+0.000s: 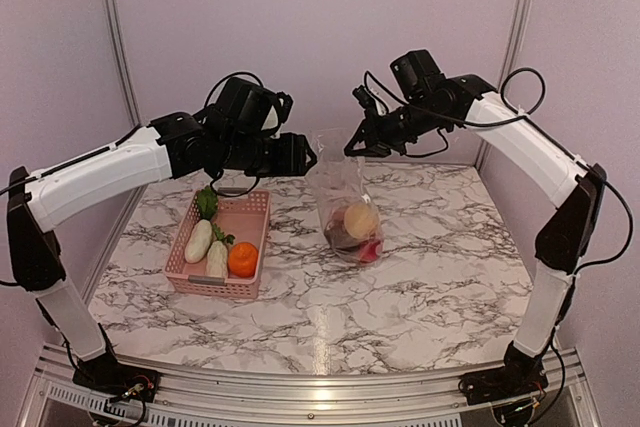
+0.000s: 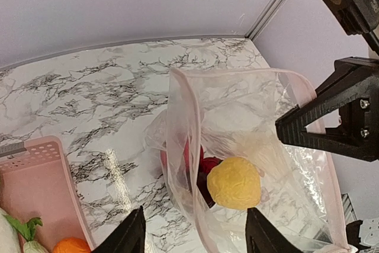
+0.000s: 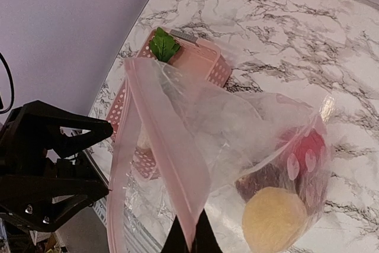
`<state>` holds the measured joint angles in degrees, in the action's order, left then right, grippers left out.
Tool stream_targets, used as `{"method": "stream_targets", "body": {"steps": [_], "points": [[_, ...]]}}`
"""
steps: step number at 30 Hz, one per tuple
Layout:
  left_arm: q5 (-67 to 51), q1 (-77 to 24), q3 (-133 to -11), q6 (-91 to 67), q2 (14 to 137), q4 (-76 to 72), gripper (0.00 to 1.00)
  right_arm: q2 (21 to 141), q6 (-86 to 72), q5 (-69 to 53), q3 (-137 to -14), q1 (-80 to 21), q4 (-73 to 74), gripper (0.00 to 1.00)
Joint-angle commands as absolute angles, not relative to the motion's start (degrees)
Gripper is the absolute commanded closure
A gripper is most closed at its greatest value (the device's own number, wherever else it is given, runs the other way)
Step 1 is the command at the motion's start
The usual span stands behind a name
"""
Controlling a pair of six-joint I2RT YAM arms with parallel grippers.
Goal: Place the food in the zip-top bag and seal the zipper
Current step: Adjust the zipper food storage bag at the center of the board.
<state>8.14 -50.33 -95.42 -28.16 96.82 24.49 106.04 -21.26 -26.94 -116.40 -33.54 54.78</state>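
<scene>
Right gripper (image 3: 189, 238): clamped on zip-top bag (image 1: 345, 207) mouth edge.
Left gripper (image 2: 198, 236): jaws wide, empty, just beside bag.
Food: yellow fruit (image 2: 234, 182) inside bag.

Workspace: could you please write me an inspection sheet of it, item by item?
Surface: marble-patterned table.
Job's things: zip-top bag stands open, unsealed, holding yellow fruit, red piece, dark brown piece; two radishes and orange in pink basket.
Clutter: nothing seen.
Jaws: left gripper open, empty, beside bag mouth; right gripper shut on bag's mouth edge.
Cables: black cables looped above both wrists.
Surroundings: lilac walls, metal posts.
</scene>
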Motion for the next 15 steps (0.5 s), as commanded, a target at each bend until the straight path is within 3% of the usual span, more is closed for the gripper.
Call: {"method": "stream_targets", "body": {"steps": [1, 6, 9, 15], "points": [[7.41, -50.23, -99.66, -31.71, 100.73, 31.97, 0.47, 106.98, -21.47, -27.13, -118.21, -34.25, 53.81, 1.0], [2.09, -49.97, -101.53, -31.64, 103.3, 31.22, 0.74, 106.61, -20.98, -24.88, -117.87, -35.36, 56.69, 0.99], [0.8, -49.93, -102.44, -31.64, 104.28, 31.3, 0.89, 106.08, -21.08, -21.59, -117.71, -36.13, 59.85, 0.86], [0.94, -49.98, -102.57, -32.21, 103.67, 29.02, 0.97, 104.42, -23.28, -19.3, -116.32, -37.72, 64.44, 0.79]]}}
